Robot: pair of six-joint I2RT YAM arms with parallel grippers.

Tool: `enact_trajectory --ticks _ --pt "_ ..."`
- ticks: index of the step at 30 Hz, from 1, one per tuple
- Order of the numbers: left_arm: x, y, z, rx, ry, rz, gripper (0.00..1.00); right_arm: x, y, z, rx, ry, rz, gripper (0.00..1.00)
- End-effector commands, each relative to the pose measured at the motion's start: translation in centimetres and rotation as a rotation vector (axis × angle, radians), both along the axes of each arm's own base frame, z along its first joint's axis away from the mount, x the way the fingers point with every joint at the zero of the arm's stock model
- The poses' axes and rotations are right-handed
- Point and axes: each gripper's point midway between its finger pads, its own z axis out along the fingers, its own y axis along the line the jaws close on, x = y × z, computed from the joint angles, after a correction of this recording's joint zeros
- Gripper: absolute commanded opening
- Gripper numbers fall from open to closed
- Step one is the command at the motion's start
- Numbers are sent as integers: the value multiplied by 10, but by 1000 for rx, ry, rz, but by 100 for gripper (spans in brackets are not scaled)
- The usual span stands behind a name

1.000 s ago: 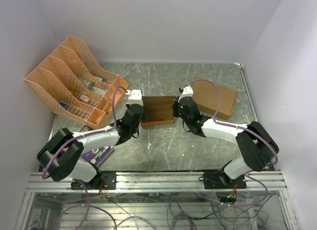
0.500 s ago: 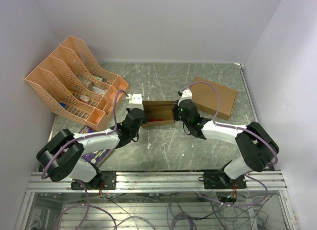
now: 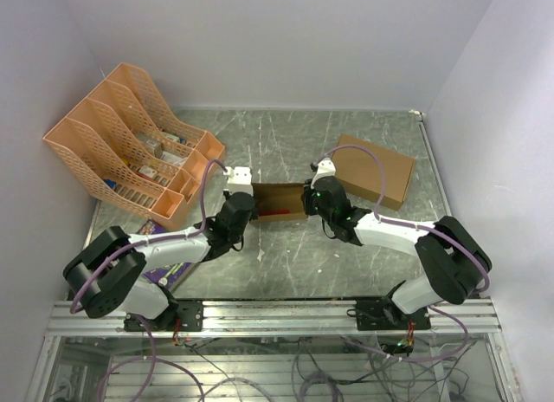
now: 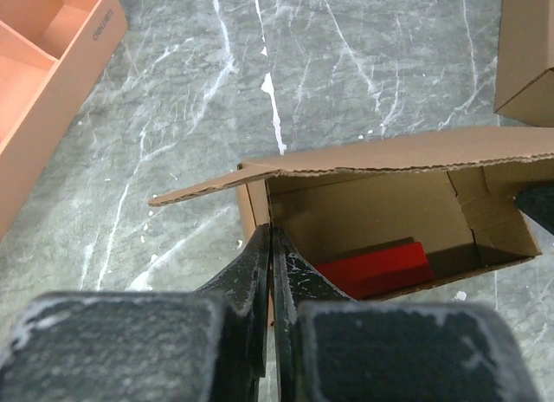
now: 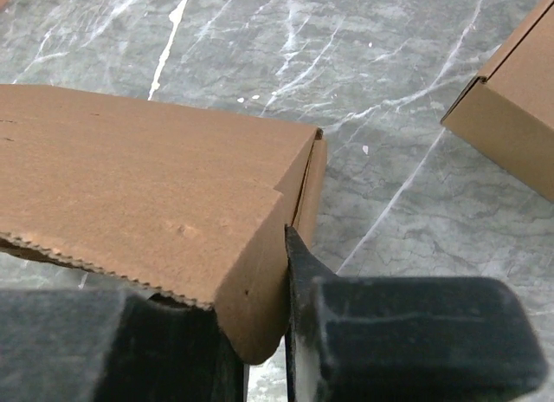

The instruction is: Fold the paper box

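Where the two arms meet at mid-desk, the box (image 3: 279, 199) lies between them. It is a narrow brown cardboard shell resting on the marbled grey desk (image 3: 286, 255), its long side running across the top view.

The left end effector (image 4: 273, 243) is at the box's left end. Its fingers (image 4: 255, 268) are pressed together with only a hairline between them. The left end wall runs down into that line, with one finger outside the wall and the other inside the box, so they are pinching that wall. From the same corner a thin flap (image 4: 197, 188) sticks out to the left. Through the open side, the left wrist view shows a flat red thing (image 4: 377, 265) lying on the box's floor. The upper panel ends in a serrated edge.

The right end effector (image 5: 260, 315) is at the opposite end. There the box's folded corner hangs down between its fingers, and the finger (image 5: 303, 272) on the right of the wrist view stands right against the cardboard. Whether the pair clamps the corner or merely stands around it cannot be told.

A big carton (image 3: 374, 170) lies closed beyond the right arm, apart from the box. An orange rack (image 3: 130, 146) stands at the desk's far left, and a purple thing (image 3: 169, 270) shows under the left arm.
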Motion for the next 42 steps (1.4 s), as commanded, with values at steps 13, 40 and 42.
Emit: enact_trajectory --ticks 13,40,42 --pt "-13 -1 17 -68 -19 -6 21 -1 -3 14 -10 -40 5 26" --pt "-50 -1 50 -107 9 -180 51 -14 -1 24 -62 -43 156 56" --pt "-57 -2 57 -113 22 -220 51 -19 -2 23 -81 -37 186 56"
